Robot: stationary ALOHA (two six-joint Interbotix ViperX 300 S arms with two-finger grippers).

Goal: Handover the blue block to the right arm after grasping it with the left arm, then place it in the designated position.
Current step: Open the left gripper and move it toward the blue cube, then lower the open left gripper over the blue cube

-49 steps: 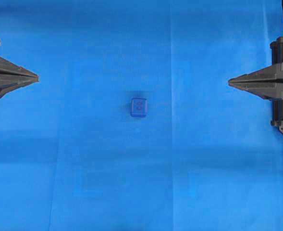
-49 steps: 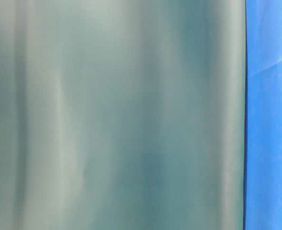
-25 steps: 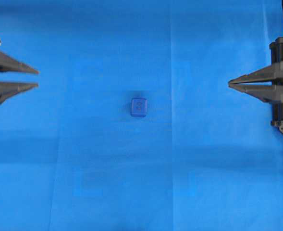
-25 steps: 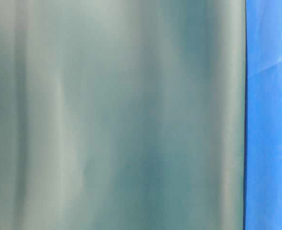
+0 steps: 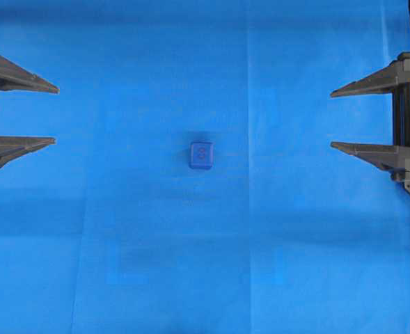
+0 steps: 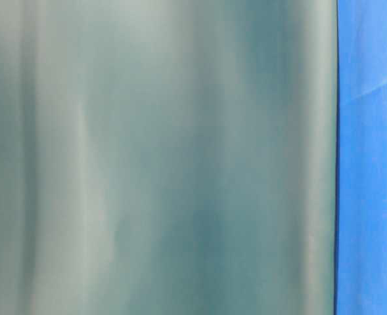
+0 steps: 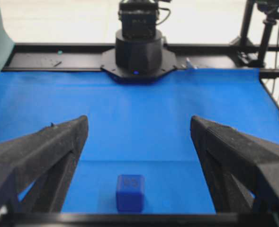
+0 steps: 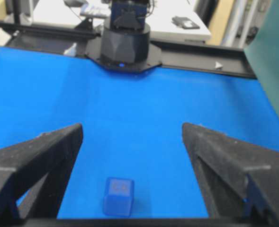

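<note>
The blue block [image 5: 200,155] sits alone on the blue cloth near the middle of the overhead view. It also shows low in the left wrist view [image 7: 130,193] and in the right wrist view [image 8: 118,196]. My left gripper [image 5: 55,115] is at the far left edge, open wide and empty, well apart from the block. My right gripper [image 5: 332,118] is at the far right edge, open wide and empty, equally far from the block. Both sets of black fingers point toward the block.
The blue cloth [image 5: 205,264] covers the table. The table-level view is filled by a blurred grey-green panel [image 6: 160,157]. The opposite arm's black base stands at the far cloth edge in the left wrist view [image 7: 138,52] and in the right wrist view [image 8: 125,45].
Both grippers have opened from shut to wide open while staying at the table's sides. The block has not moved.
</note>
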